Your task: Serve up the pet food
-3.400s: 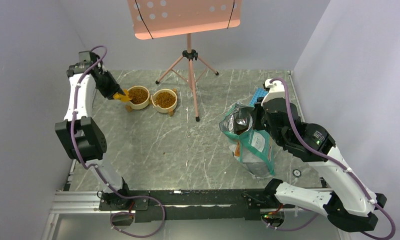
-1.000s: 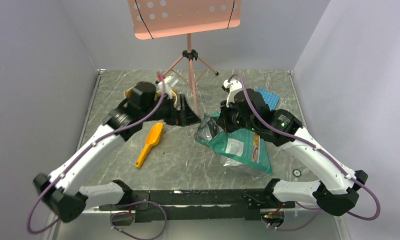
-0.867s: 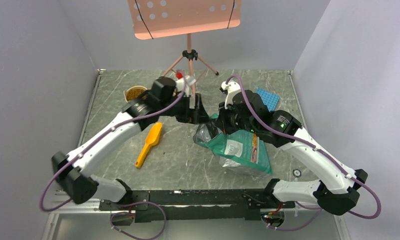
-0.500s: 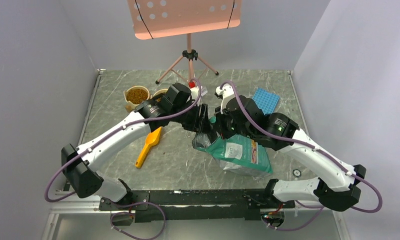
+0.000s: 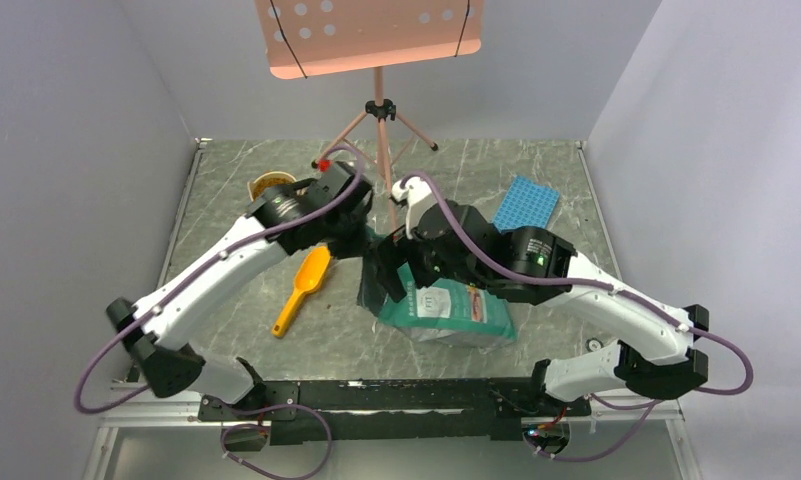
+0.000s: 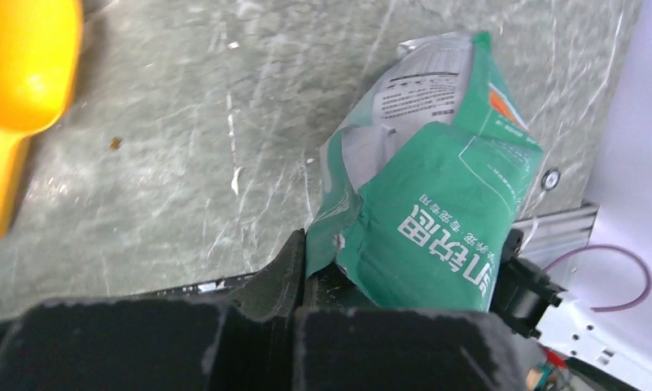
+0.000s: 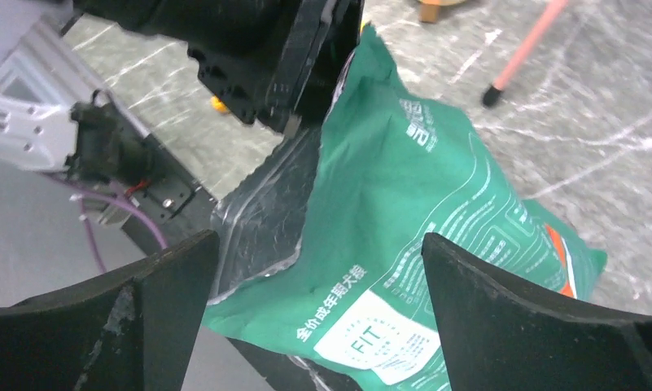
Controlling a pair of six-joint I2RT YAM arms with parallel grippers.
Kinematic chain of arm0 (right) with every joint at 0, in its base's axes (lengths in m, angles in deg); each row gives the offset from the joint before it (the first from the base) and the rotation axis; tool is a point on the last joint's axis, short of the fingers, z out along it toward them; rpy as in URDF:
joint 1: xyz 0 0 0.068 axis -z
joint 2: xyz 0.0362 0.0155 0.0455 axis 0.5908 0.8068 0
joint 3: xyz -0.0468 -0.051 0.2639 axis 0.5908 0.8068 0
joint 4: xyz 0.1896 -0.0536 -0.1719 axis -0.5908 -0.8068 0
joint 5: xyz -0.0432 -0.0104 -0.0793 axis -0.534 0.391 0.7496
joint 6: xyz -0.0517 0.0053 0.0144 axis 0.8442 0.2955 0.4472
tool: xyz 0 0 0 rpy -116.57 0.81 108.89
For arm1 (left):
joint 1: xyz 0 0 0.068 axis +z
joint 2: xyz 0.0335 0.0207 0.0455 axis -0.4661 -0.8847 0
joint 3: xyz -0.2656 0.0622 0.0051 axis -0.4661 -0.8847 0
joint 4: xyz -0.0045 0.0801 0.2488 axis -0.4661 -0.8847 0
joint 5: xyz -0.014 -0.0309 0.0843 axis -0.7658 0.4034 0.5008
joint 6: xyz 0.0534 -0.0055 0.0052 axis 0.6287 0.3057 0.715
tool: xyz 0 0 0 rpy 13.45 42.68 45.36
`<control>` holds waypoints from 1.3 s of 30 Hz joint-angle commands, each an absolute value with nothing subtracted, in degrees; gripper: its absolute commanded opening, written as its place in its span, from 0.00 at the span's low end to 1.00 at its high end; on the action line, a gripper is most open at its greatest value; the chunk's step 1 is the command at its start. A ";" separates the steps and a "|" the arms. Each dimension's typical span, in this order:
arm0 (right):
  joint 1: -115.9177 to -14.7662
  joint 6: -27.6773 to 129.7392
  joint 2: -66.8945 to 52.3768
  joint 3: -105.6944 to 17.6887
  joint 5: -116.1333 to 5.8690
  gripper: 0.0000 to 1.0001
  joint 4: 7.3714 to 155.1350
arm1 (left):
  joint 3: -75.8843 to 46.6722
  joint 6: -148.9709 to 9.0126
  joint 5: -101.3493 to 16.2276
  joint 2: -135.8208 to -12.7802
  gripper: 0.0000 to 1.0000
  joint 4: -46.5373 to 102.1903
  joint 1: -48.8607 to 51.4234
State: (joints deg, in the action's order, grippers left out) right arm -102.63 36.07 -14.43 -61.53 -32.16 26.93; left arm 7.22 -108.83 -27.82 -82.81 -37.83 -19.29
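Note:
The pet food shows as brown kibble (image 5: 268, 184) in a cream bowl at the back left, and one stray pellet (image 6: 115, 143) lies on the table. The teal-green bag (image 5: 446, 310) lies tilted at the table's middle. My left gripper (image 5: 374, 245) is shut on the bag's torn top edge (image 6: 326, 236); the right wrist view also shows this pinch (image 7: 310, 73). My right gripper (image 7: 318, 240) hangs open over the bag (image 7: 404, 204), its fingers wide apart and touching nothing. The yellow scoop (image 5: 301, 290) lies empty left of the bag.
A pink music stand (image 5: 376, 40) stands at the back, and its tripod legs (image 5: 381, 150) reach onto the table behind both grippers. A blue rack (image 5: 524, 205) lies at the back right. The left arm hides the area beside the bowl.
The left gripper has closed on the bag's top edge and the right gripper has let go and opened. The left gripper has moved right and the right gripper left, both nearer the front, and the bag has shifted slightly left.

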 commanded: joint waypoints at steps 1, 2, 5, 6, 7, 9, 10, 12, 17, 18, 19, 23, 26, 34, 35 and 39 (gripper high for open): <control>-110.20 39.11 -13.17 -63.82 -27.98 1.00 30.13 | 6.31 -125.55 -17.22 -69.58 0.00 -44.49 -17.45; -112.24 40.08 -13.26 -62.86 -27.70 1.00 31.58 | 5.62 -128.34 -17.77 -68.09 0.00 -44.80 -17.25; -120.16 43.18 -13.69 -58.57 -24.73 1.00 36.18 | 4.01 -135.42 -19.76 -64.67 0.00 -45.66 -16.96; -122.47 43.93 -13.76 -57.34 -22.61 1.00 37.32 | 3.63 -137.50 -20.39 -63.77 0.00 -45.68 -16.96; -124.32 44.37 -13.58 -56.49 -19.67 1.00 38.01 | 3.07 -138.79 -21.12 -62.84 0.00 -44.95 -16.96; -127.53 44.64 -12.58 -55.57 -13.32 1.00 38.46 | 2.07 -140.82 -22.61 -61.14 0.00 -43.01 -16.96; -128.40 44.61 -11.69 -55.59 -9.03 1.00 38.17 | 1.74 -141.63 -23.43 -60.65 0.00 -42.51 -16.96; -129.07 43.33 -9.31 -56.85 -3.29 0.98 35.93 | 1.49 -142.94 -24.19 -60.14 0.00 -42.43 -16.96; -129.28 44.16 -9.28 -55.09 5.09 0.85 37.23 | 1.49 -145.54 -25.07 -59.37 0.00 -44.20 -16.96; -129.26 45.23 -10.29 -54.06 5.14 0.76 39.17 | 1.35 -146.52 -25.15 -58.99 0.00 -44.63 -16.96; -129.21 46.39 -11.23 -53.06 5.11 0.67 41.95 | 1.19 -147.57 -25.12 -58.48 0.00 -44.98 -17.00; -128.59 50.48 -13.50 -50.35 0.87 0.00 47.90 | 0.57 -151.58 -22.81 -56.02 0.00 -46.20 -16.96; -128.43 50.26 -15.07 -51.00 -0.49 0.00 47.43 | 1.00 -151.64 -18.82 -54.08 0.17 -46.87 -16.81; -115.64 43.83 -24.95 -53.82 -15.47 0.00 41.27 | -8.25 -133.13 -13.54 -39.33 0.84 -28.64 -16.73; -111.17 43.76 -26.33 -52.75 -20.51 0.00 41.78 | -10.29 -132.85 -14.53 -37.73 0.81 -26.80 -16.70; -108.35 44.27 -27.37 -52.59 -25.39 0.00 39.85 | -13.35 -150.37 -20.39 -37.40 0.86 -31.82 -16.71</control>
State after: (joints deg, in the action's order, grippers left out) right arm -109.49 45.14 -22.69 -49.58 -17.41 36.18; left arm -10.27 -141.10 -15.69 -35.65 -34.55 -16.86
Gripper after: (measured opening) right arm 0.020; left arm 0.804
